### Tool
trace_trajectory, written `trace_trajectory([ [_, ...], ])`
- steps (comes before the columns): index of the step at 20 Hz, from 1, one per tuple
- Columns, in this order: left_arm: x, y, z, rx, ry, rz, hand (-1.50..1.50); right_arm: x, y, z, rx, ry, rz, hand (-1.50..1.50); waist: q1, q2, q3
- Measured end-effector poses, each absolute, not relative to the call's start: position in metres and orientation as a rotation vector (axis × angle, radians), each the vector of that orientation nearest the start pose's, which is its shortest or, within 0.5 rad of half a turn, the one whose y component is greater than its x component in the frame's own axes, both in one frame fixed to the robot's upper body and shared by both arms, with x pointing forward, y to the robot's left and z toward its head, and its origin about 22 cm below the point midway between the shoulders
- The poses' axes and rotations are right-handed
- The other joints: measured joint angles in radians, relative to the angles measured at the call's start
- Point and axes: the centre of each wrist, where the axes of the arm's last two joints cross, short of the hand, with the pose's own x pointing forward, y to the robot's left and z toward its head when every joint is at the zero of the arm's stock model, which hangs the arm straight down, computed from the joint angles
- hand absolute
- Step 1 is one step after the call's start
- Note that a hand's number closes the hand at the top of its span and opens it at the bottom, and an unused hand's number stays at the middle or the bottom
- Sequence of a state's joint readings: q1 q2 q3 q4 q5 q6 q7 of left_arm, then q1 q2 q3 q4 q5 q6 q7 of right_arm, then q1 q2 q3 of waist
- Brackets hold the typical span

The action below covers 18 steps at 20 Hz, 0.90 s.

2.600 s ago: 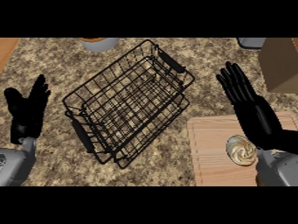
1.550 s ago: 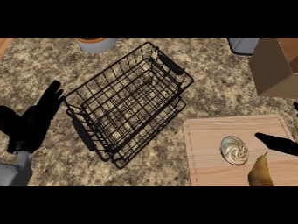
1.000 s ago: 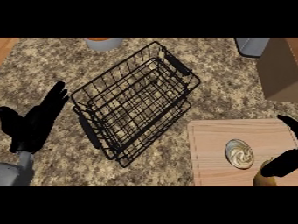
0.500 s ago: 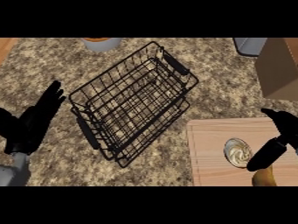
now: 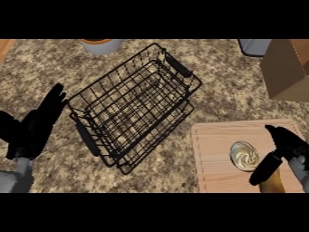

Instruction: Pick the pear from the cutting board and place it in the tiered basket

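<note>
At the lower right of the frame the right hand (image 5: 292,150) reaches over the cutting board (image 5: 214,156), its fingers curled downward and its thumb pointing down toward the pear (image 5: 275,184). The pear shows only as a brownish-yellow lump at the bottom edge of the view, cut off there and partly covered by the thumb, so whether the hand actually clasps it or only touches it cannot be told. Just left of the hand, a pale round object with a swirled pattern (image 5: 244,155) lies on the board; what it is cannot be made out. The board's right side is hidden behind the hand and the grey forearm. At the lower left, the left hand (image 5: 31,129) rests open beside the basket, fingers straight and spread upward, thumb out to the left, touching nothing. The tiered basket (image 5: 135,106), black wire with dark handles, lies at a slant across the middle of the speckled counter (image 5: 230,86). Farther up, a cardboard box (image 5: 297,68) fills the upper right corner, cut off by the frame. Beside it a grey vessel (image 5: 253,45) and, at upper centre-left, a grey bowl with an orange rim (image 5: 101,45) are both cropped by the top edge.
</note>
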<state>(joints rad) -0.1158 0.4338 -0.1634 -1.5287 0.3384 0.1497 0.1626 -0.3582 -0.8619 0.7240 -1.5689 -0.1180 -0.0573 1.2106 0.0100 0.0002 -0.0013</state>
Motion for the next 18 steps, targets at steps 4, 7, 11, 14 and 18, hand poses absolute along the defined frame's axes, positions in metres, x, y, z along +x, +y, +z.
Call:
trace_trajectory([
  [4, 0.264, 0.286, 0.037, 0.074, -1.424, -0.098, 0.00, 0.257, -0.262, 0.048, -0.752, -0.328, 0.780, -1.50, -0.005, -0.001, 0.000],
  [7, 0.259, 0.286, 0.039, 0.076, -1.419, -0.097, 0.00, 0.251, -0.264, 0.041, -0.788, -0.327, 0.789, -1.50, -0.007, -0.003, 0.000],
  [11, 0.257, 0.285, 0.037, 0.077, -1.419, -0.093, 0.00, 0.249, -0.273, 0.037, -0.826, -0.314, 0.789, -1.50, -0.009, -0.002, 0.000],
  [14, 0.262, 0.287, 0.039, 0.077, -1.421, -0.091, 0.00, 0.246, -0.273, 0.033, -0.812, -0.299, 0.793, 1.50, -0.010, -0.002, 0.000],
  [18, 0.258, 0.293, 0.035, 0.075, -1.417, -0.094, 0.00, 0.246, -0.274, 0.027, -0.746, -0.273, 0.769, 1.50, -0.007, -0.005, -0.008],
])
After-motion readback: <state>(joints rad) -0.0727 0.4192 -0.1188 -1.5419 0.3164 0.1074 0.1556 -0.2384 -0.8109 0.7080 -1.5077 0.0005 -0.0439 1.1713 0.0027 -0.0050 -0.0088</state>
